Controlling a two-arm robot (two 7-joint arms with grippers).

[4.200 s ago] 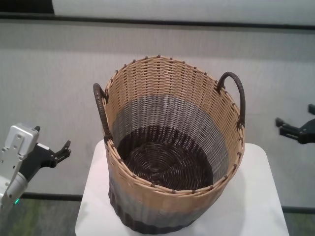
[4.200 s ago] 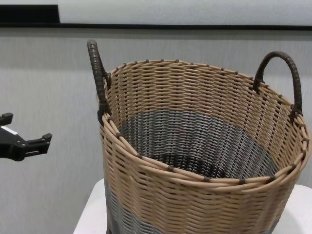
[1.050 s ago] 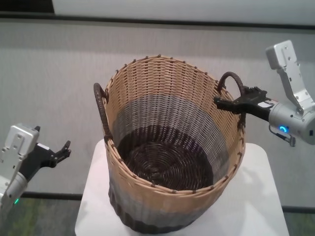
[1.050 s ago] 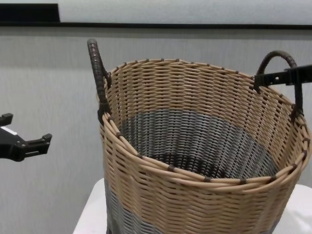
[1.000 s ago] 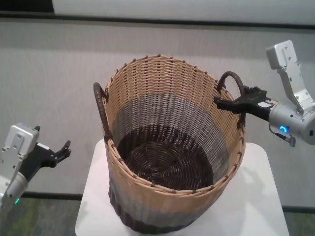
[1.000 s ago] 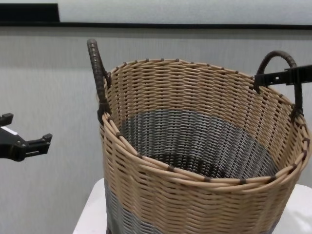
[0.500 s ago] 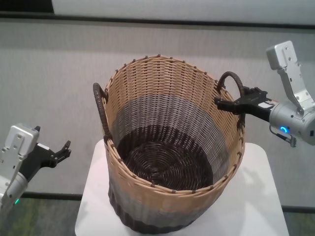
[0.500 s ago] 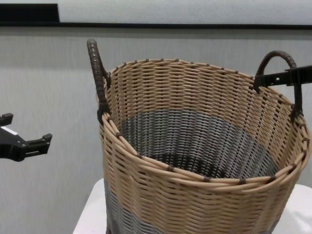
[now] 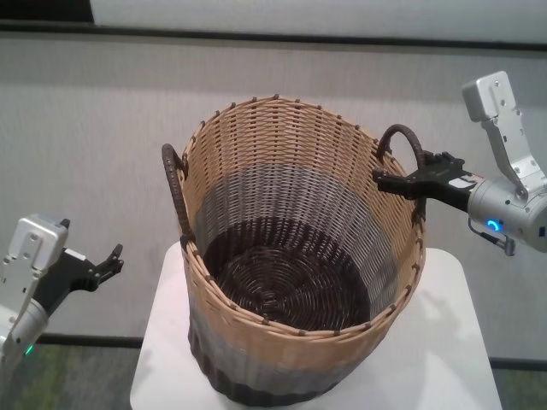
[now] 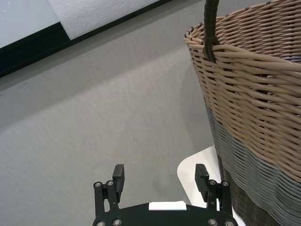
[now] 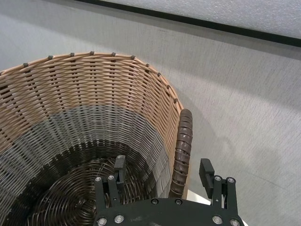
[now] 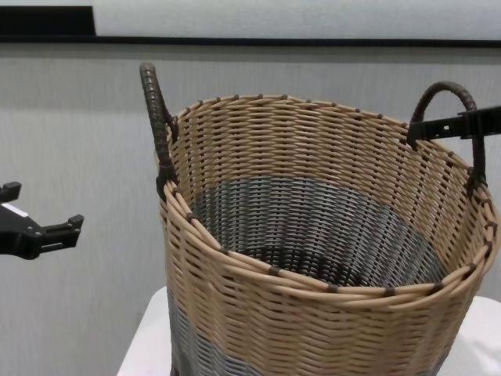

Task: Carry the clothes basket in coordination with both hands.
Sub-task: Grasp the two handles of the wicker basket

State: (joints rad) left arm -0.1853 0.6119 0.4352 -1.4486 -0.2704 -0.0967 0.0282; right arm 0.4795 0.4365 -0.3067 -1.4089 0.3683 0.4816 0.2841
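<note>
Clothes basket (image 9: 299, 282) — right gripper (image 11: 164, 172) spread astride right handle (image 11: 181, 150), unclosed; left gripper (image 10: 160, 175) spread, well apart — next: approach left handle (image 12: 156, 117).

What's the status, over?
Right gripper open, straddling right handle. Left gripper open, clear of basket. Basket on white stand. Nothing blocking.

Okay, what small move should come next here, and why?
Probably raise the left gripper toward the left handle: the right gripper's open fingers already straddle the other loop. The left gripper hangs open, well clear of the basket, so it should approach now.
</note>
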